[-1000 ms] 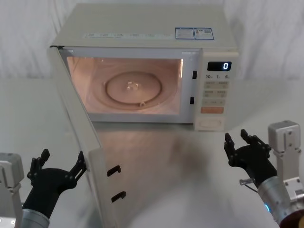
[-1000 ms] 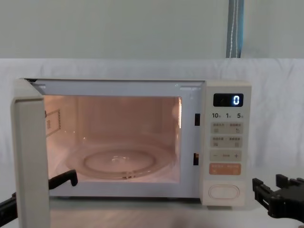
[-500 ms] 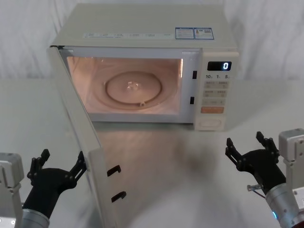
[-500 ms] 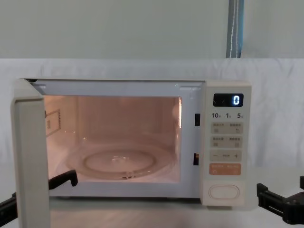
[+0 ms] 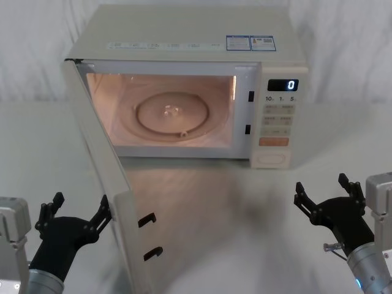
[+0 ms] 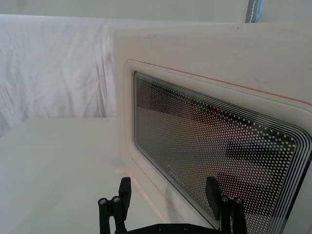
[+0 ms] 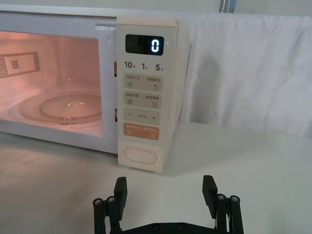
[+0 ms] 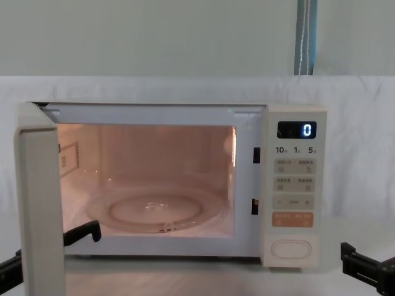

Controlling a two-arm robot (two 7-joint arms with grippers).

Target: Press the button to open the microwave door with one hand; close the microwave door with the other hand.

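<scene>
At the lower right of the head view the right gripper (image 5: 327, 195) has drawn back from the panel over the last second, fingers spread wide and holding nothing. At lower left the left gripper (image 5: 76, 212), equally wide open and empty, still sits just outside the microwave door (image 5: 101, 177), which stands swung out across the left half. Farther back, mid-right, the button (image 5: 271, 159) is released and the microwave (image 5: 184, 37) cavity is lit, so the opening step looks done and closing falls to the left arm.

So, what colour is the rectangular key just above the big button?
Orange key, above the cream-white button; clearest in the right wrist view.
</scene>
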